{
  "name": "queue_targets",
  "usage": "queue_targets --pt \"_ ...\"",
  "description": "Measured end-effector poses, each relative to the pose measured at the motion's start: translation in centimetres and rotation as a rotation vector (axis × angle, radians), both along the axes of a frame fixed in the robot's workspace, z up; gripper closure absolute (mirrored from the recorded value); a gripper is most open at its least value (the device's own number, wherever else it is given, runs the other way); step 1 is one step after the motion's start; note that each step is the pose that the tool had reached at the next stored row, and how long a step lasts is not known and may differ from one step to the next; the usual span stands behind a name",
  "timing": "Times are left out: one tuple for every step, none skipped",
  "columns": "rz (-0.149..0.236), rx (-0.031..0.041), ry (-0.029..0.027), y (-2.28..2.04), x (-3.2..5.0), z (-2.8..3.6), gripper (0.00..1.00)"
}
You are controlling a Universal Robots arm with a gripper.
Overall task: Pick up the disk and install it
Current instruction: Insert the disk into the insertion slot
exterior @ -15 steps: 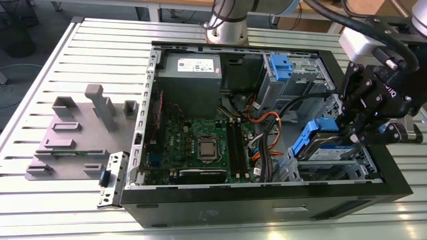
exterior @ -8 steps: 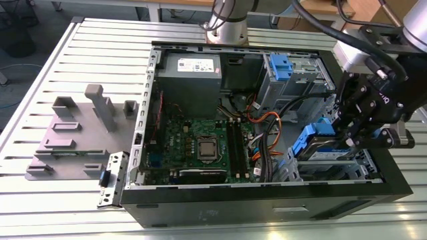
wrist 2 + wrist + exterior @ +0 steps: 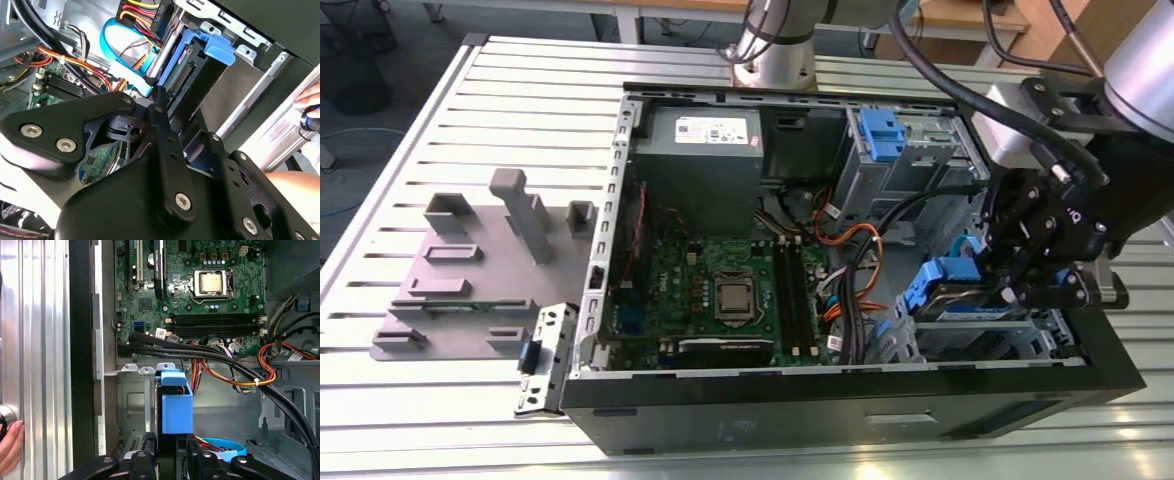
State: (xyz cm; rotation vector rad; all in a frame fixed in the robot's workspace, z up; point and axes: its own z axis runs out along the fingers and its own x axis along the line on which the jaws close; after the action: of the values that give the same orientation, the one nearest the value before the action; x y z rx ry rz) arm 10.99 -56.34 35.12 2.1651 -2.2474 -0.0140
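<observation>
The pincer [image 3: 173, 463] is clamped on the disk [image 3: 200, 75], with a finger [image 3: 161, 117] pressed on its side. The disk stands on edge in the metal bay [image 3: 131, 405], at a corner of the open computer case [image 3: 854, 400]. Its blue handle [image 3: 176, 409] points toward the green board [image 3: 200, 300]. The case stands on the surface [image 3: 494, 100].

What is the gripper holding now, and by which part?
The gripper seems to hold the disk. Its fingers press on the disk's two long sides, at the end nearest the wrist.
</observation>
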Motion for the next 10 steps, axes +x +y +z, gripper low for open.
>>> queue_targets --pt "0.000 0.0000 0.0000 0.00 0.00 -0.18 0.65" --pt "0.000 0.0000 0.0000 -0.01 0.00 -0.36 0.65" --pt "-0.001 -0.0001 0.0000 -0.01 0.00 -0.54 0.65" --pt "-0.001 -0.0001 0.0000 -0.01 0.00 -0.73 0.65" --pt "-0.001 -0.0001 0.0000 -0.01 0.00 -0.91 0.65" --pt "-0.001 -0.0001 0.0000 -0.01 0.00 -1.09 0.65" --pt "-0.001 -0.0001 0.0000 -0.01 0.00 -1.27 0.65" --pt "-0.001 -0.0001 0.0000 -0.01 0.00 -1.44 0.65" --pt "-0.001 0.0000 0.0000 -0.02 0.00 -1.63 0.65" --pt "-0.002 -0.0001 0.0000 -0.02 0.00 -1.81 0.65"
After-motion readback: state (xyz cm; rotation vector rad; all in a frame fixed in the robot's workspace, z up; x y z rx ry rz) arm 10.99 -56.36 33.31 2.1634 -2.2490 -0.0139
